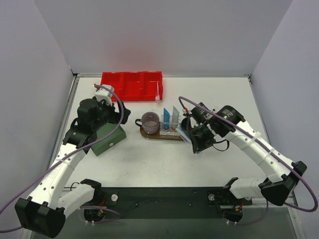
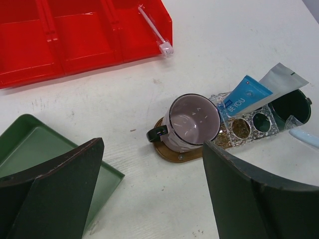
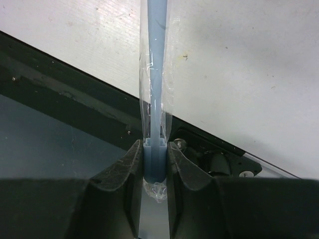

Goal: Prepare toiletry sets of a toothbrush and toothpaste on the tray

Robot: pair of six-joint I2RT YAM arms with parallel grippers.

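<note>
Pinched in the right jaws, a wrapped blue toothbrush [image 3: 155,74] hung by the tray's [image 2: 175,155] right end; left jaws gaped wide.

There are 2 toothpaste tubes: 1 blue tube [image 2: 244,97] and 1 white tube [image 2: 281,82]. There are 2 toothbrushes: 1 blue toothbrush [image 3: 155,74] and 1 pale toothbrush [image 2: 152,27]. There is 1 tray [image 2: 172,154], 2 mugs [image 2: 193,122], 1 clear holder [image 2: 249,127], 1 green box [image 2: 30,144] and 1 red bin [image 2: 84,64] with 3 compartments.
</note>
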